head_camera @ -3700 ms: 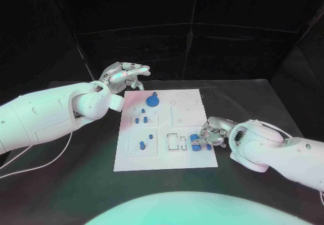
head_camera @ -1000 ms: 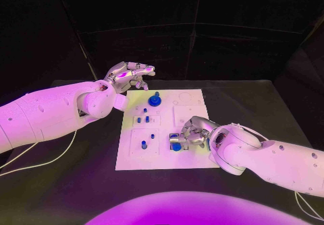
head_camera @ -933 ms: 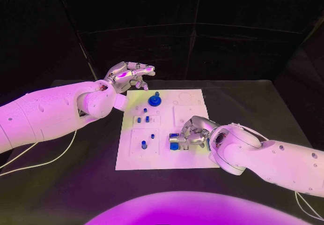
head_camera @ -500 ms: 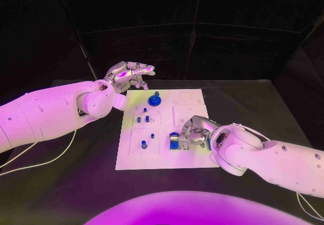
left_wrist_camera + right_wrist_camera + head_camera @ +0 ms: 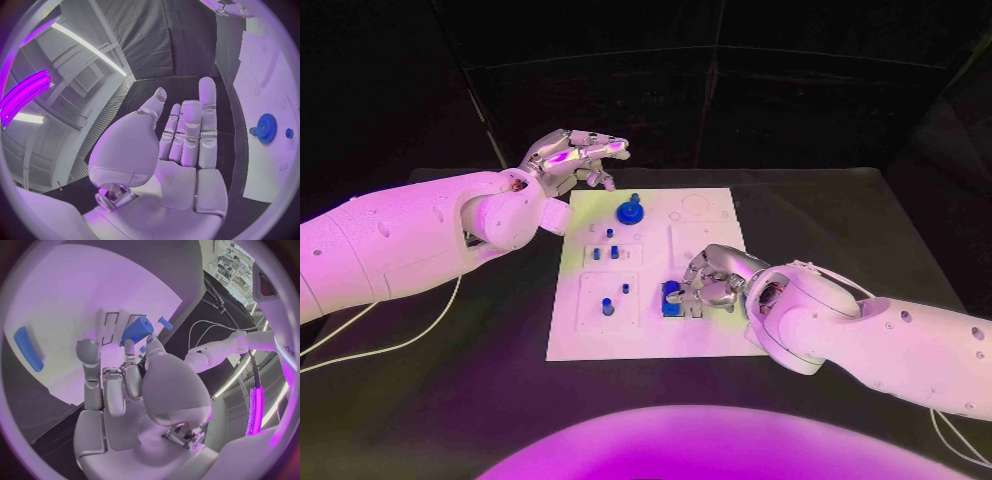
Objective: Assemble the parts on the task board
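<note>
The white task board (image 5: 718, 335) lies mid-table. My right hand (image 5: 714, 283) reaches over its near right part and pinches a blue cylinder part (image 5: 671, 298) at its fingertips, above the narrow slots (image 5: 112, 325); the right wrist view shows that blue cylinder part (image 5: 137, 330) against the fingers. Another blue piece (image 5: 29, 349) lies loose on the board. A blue gear (image 5: 630, 212) stands at the far left of the board, with small blue pegs (image 5: 603, 253) and a further blue part (image 5: 606, 307) nearer me. My left hand (image 5: 574, 155) hovers beyond the board's far left corner, fingers apart and empty.
The black table (image 5: 877, 230) surrounds the board on all sides. A white cable (image 5: 387, 345) trails from the left arm across the table's left side. The left wrist view shows the gear (image 5: 267, 128) beyond the left hand's (image 5: 187, 145) open palm.
The right hand carried the blue part leftward from the board's right edge to the slots and has since edged it slightly away from me. The left hand has stayed put.
</note>
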`<act>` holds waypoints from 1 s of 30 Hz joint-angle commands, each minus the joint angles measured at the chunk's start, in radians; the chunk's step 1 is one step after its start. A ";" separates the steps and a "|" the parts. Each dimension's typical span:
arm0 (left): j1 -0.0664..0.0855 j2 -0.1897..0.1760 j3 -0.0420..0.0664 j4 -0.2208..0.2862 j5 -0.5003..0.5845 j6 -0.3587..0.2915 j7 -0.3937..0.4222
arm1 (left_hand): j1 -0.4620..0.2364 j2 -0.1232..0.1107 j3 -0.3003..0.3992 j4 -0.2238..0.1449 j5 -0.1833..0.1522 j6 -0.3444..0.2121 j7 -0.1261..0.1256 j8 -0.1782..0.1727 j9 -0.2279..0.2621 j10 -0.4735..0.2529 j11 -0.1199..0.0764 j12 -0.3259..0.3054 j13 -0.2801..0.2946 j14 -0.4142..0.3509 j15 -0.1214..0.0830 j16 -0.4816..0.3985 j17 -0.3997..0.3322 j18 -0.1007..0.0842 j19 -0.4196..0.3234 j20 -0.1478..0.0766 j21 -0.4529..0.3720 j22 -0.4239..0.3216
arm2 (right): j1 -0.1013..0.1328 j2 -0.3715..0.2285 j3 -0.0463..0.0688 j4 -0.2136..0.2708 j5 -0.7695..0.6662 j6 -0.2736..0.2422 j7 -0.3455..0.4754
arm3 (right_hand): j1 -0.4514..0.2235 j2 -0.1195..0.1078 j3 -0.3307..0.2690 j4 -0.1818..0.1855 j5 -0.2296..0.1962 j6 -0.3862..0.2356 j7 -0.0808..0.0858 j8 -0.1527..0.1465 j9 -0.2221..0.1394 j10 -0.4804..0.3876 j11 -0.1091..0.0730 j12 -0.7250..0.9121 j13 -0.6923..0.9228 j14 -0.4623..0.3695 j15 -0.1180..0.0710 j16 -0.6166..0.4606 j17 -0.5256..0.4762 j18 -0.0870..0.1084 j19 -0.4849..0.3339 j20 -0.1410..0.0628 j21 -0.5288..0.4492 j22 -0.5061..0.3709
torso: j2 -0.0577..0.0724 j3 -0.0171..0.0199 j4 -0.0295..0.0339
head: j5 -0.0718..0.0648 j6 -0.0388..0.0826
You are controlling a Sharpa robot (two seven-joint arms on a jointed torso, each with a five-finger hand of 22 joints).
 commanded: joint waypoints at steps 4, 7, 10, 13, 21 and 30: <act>0.002 -0.001 0.000 0.001 0.001 0.011 0.002 | 0.002 0.007 -0.007 -0.001 0.000 -0.005 0.000 0.005 0.000 -0.009 0.000 0.007 0.002 0.005 0.001 0.004 -0.003 0.012 0.004 0.004 -0.003 -0.001 | 0.000 -0.001 -0.001 -0.008 -0.024 0.015 -0.023 | 0.020 0.010 0.004 -0.016 -0.005 0.013 -0.004 0.011 0.006 0.003 -0.010 0.005 0.025 0.092 -0.012 0.001 0.199 -0.012 0.006 -0.006 0.006 0.004 | 0.000 -0.0006 -0.0010 | 0.000 -0.003; 0.002 -0.002 0.000 0.001 0.001 0.010 0.002 | 0.002 0.007 -0.007 -0.001 0.000 -0.005 0.000 0.005 0.000 -0.009 0.000 0.007 0.002 0.005 0.001 0.004 -0.003 0.012 0.004 0.004 -0.003 -0.001 | 0.000 -0.003 -0.001 -0.009 -0.024 0.021 -0.027 | 0.030 0.012 0.005 -0.026 -0.005 0.015 -0.006 0.015 0.008 0.003 -0.013 0.005 0.026 0.092 -0.014 0.001 0.200 -0.012 0.007 -0.008 0.007 0.005 | 0.000 -0.0002 -0.0010 | 0.000 -0.004; 0.002 -0.002 0.000 0.001 0.001 0.010 0.001 | 0.002 0.007 -0.007 -0.001 0.000 -0.005 0.000 0.005 0.000 -0.009 0.000 0.007 0.002 0.005 0.001 0.004 -0.003 0.012 0.004 0.004 -0.003 -0.001 | 0.000 -0.004 -0.001 -0.010 -0.024 0.026 -0.028 | 0.040 0.012 0.006 -0.036 -0.006 0.016 -0.008 0.017 0.010 0.003 -0.014 0.005 0.026 0.092 -0.015 0.001 0.200 -0.012 0.006 -0.010 0.006 0.005 | -0.001 -0.0001 -0.0011 | 0.000 -0.007; 0.002 -0.002 0.000 0.001 0.001 0.010 0.002 | 0.002 0.007 -0.007 -0.001 0.000 -0.005 0.000 0.005 0.000 -0.009 0.000 0.007 0.002 0.005 0.001 0.004 -0.003 0.012 0.004 0.004 -0.003 -0.001 | 0.000 -0.007 -0.001 -0.010 -0.025 0.029 -0.028 | 0.048 0.012 0.007 -0.043 -0.009 0.016 -0.009 0.018 0.011 0.004 -0.015 0.005 0.027 0.092 -0.016 0.001 0.200 -0.012 0.006 -0.011 0.006 0.005 | 0.000 0.0002 -0.0004 | 0.000 -0.009; 0.002 -0.003 0.000 0.001 0.001 0.010 0.002 | 0.002 0.007 -0.007 -0.001 0.000 -0.005 0.000 0.005 0.000 -0.009 0.000 0.007 0.002 0.005 0.001 0.004 -0.003 0.012 0.004 0.004 -0.003 -0.001 | 0.001 -0.011 -0.001 -0.008 -0.025 0.022 -0.016 | 0.047 0.012 0.005 -0.046 -0.013 0.015 -0.008 0.019 0.011 0.004 -0.015 0.005 0.027 0.092 -0.016 0.001 0.199 -0.012 0.006 -0.012 0.005 0.004 | -0.001 -0.0004 -0.0003 | 0.001 -0.010; 0.002 -0.004 0.000 0.002 0.001 0.009 0.002 | 0.002 0.007 -0.007 -0.001 0.000 -0.005 0.000 0.005 0.000 -0.009 0.000 0.007 0.002 0.005 0.001 0.004 -0.003 0.012 0.004 0.004 -0.003 -0.001 | 0.000 -0.010 -0.001 -0.004 -0.001 0.015 0.026 | -0.025 0.019 -0.028 -0.006 0.000 0.012 -0.005 0.021 0.015 0.006 -0.012 0.006 0.030 0.092 -0.014 0.001 0.200 -0.013 0.006 -0.010 0.005 0.006 | -0.001 -0.0002 -0.0002 | 0.003 -0.010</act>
